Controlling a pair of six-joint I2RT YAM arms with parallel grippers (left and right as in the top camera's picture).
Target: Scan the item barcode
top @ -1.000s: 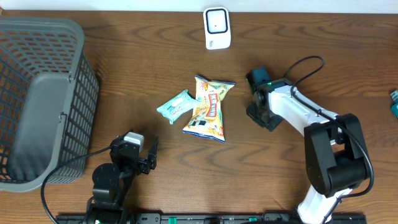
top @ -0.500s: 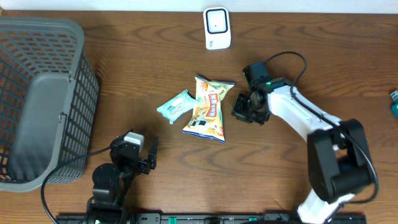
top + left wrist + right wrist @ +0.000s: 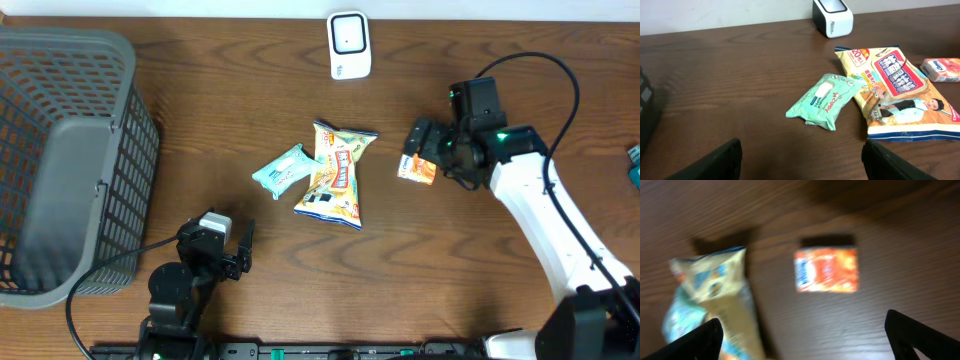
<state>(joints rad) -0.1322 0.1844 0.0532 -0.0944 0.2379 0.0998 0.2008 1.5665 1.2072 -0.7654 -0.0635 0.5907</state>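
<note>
Blur smears the orange packet (image 3: 826, 270) in the right wrist view; its print is unreadable. A teal thing (image 3: 634, 163), perhaps another packet, is cropped by the overhead's right edge.

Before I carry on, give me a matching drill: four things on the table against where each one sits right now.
Things:
1. scanner
2. basket
3. orange box
4. wipes pack

Places:
a. right beside the snack bag, on the basket's side
b. at the left end of the table
c. lying free on the table, just below the open right gripper
d. at the far edge, near the middle

Pairs: 1-d, 2-b, 3-c, 4-a
</note>
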